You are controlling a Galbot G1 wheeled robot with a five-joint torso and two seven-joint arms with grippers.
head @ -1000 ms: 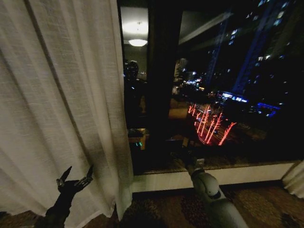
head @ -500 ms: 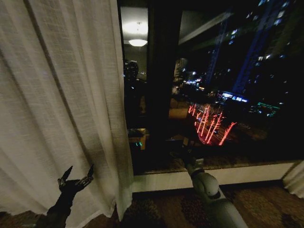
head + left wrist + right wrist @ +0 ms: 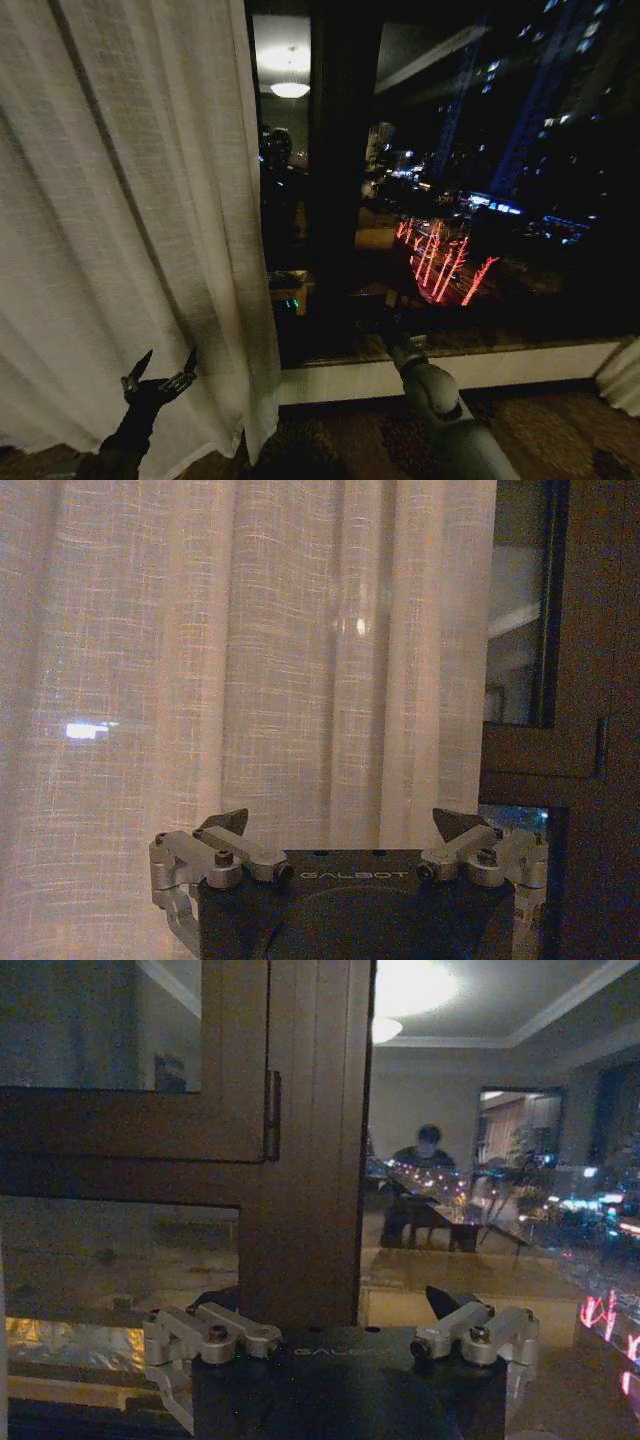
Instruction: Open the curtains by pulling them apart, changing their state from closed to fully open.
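Left curtain (image 3: pixel 120 200) drawn aside, window frame (image 3: pixel 300 1140) bare. Left tool (image 3: pixel 160 377) fingers apart, before curtain; right tool (image 3: pixel 340 1335) apart, near frame. Judgement: opening nearly done; next, check right panel (image 3: pixel 622 378).

Head looks down; wrists face curtains (image 3: pixel 250 660), window frame (image 3: pixel 300 1140).

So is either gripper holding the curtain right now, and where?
No. The left gripper is open before the curtain; the right gripper is open facing the window frame.
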